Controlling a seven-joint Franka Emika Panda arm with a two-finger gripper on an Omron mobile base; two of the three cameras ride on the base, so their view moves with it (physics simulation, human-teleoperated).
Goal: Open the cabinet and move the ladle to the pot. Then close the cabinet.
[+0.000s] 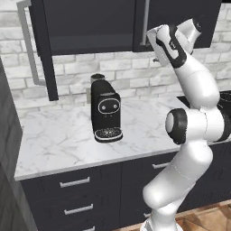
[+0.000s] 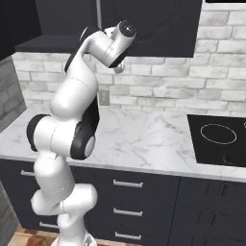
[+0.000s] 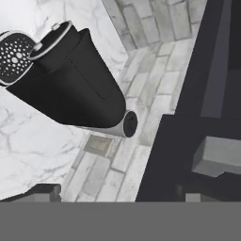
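Observation:
The black wall cabinet point(image 1: 94, 27) has its left door point(image 1: 45, 49) swung out toward me. Its right door point(image 1: 176, 18) is shut, with the silver bar handle point(image 1: 145, 22) next to my hand. The opened half looks dark inside, and the ladle is hidden. The pot is out of view. My gripper point(image 1: 156, 57) is raised just under the cabinet's bottom edge, below the right door's handle, also seen from the other side as gripper point(image 2: 119, 66). In the hand view the fingertips point(image 3: 43, 192) stand far apart at the bottom, open with nothing between them, facing the cabinet's dark side point(image 3: 188, 141).
A tall black coffee machine point(image 1: 106, 113) stands on the marble counter point(image 1: 58, 140) against the white brick wall point(image 1: 126, 72). A black cooktop point(image 2: 218, 139) lies at the counter's right end. Base drawers point(image 1: 74, 182) run below. The open door's handle point(image 1: 29, 49) juts out at the left.

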